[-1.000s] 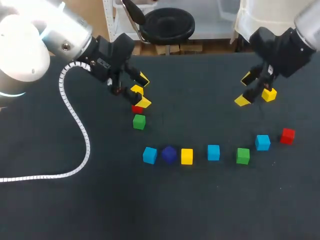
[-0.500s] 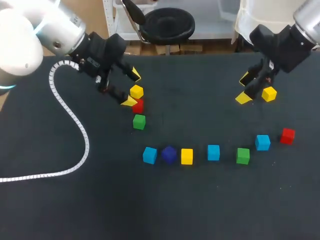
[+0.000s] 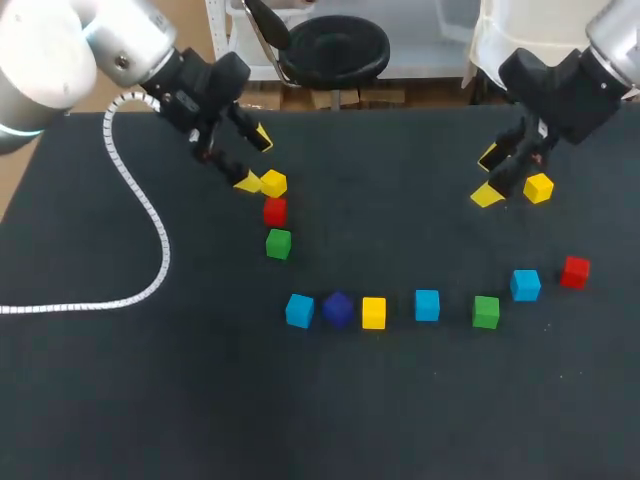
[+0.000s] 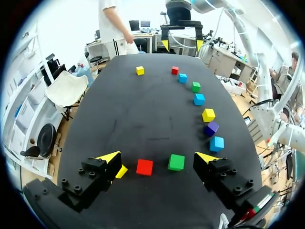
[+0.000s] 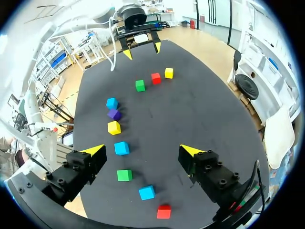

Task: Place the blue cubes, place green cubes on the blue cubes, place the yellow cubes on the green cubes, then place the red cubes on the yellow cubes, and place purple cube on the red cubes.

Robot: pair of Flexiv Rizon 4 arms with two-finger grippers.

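The left arm (image 3: 40, 50) came in from 10 o'clock of the dark table (image 3: 120, 400). The left gripper (image 3: 254, 160) hung over the table with its jaws apart and nothing between them. The left yellow cube (image 3: 273, 183) lay at 4 o'clock of this gripper, just beside one yellow tip; I cannot tell if they touched. From this cube a short line went toward 6 o'clock: the left red cube (image 3: 275, 211), then the left green cube (image 3: 278, 243), each near the next but apart. In the left wrist view the red and green ones lay ahead of the gripper, in the space between its fingers.

At 5 o'clock of the left green cube a row began. It had the left blue cube (image 3: 299, 310), the purple cube (image 3: 338, 309) just beside it, the middle yellow cube (image 3: 374, 312), the middle blue cube (image 3: 427, 305) and the right green cube (image 3: 486, 311). The right blue cube (image 3: 525, 285) lay at 2 o'clock of that green one, and the right red cube (image 3: 575, 271) at 2 o'clock of the blue one. Every cube lay directly on the table.

The right arm (image 3: 560, 85) came in from 2 o'clock. The right gripper (image 3: 489, 176) hung at 12 o'clock of the right green cube, well apart from it, with its jaws apart and holding nothing. The right yellow cube (image 3: 538, 187) lay near it at 3 o'clock, outside the fingers.
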